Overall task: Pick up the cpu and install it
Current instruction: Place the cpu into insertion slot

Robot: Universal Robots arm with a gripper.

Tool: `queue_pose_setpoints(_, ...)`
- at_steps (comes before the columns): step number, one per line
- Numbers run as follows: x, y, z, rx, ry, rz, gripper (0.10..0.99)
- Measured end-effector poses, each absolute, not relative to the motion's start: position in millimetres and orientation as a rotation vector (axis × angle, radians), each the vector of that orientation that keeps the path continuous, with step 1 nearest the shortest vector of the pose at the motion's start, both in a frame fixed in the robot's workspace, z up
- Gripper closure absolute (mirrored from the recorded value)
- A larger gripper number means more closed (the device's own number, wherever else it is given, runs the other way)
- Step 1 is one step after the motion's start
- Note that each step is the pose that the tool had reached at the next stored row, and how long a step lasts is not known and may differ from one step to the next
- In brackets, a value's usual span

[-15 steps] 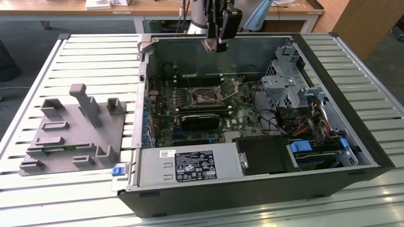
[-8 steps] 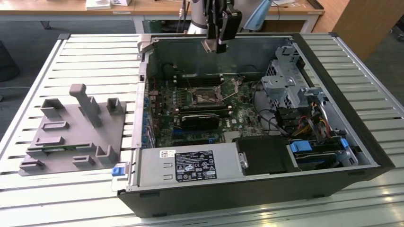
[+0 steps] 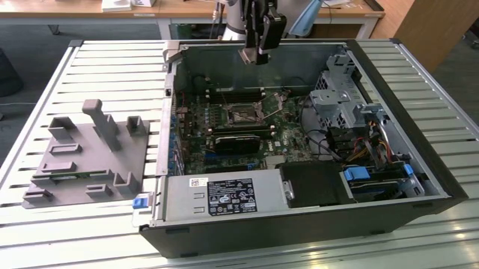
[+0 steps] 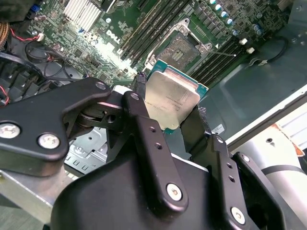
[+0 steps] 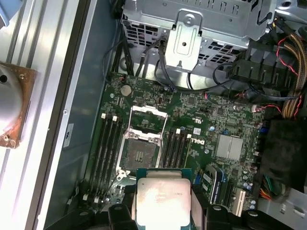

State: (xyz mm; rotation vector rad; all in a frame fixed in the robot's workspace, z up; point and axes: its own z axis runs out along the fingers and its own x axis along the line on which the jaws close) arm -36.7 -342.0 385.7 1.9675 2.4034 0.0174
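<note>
1. The gripper (image 3: 258, 51) is clenched on the cpu (image 4: 171, 98). Its two black fingers (image 4: 141, 115) press against opposite edges of the chip.
2. In both wrist views the cpu's silver-grey lid faces the camera, with a thin green rim around it. It is held in the air, apart from the CPU socket (image 5: 141, 153).
3. In the exterior view the gripper hangs above the socket and well clear of it, up at the level of the computer case's (image 3: 299, 227) far rim.
4. The socket lies open with its contact field bare and nothing seated in it. Its metal load frame (image 5: 148, 116) is folded back at one end.
5. Long memory slots (image 5: 108, 143) run along both sides of the socket on the green motherboard (image 5: 211, 115).
6. In the exterior view a labelled power supply (image 3: 224, 196) sits nearer the camera than the socket.
7. To the exterior view's left of the socket, outside the case, a grey fixture tray (image 3: 82, 162) rests on the slatted table (image 3: 112, 67).
</note>
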Motion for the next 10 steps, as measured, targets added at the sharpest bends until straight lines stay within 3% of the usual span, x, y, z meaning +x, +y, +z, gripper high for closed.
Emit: queue_pose_setpoints(10,-36.7,-342.0,380.2,2.009,2.368,0.016,0.545)
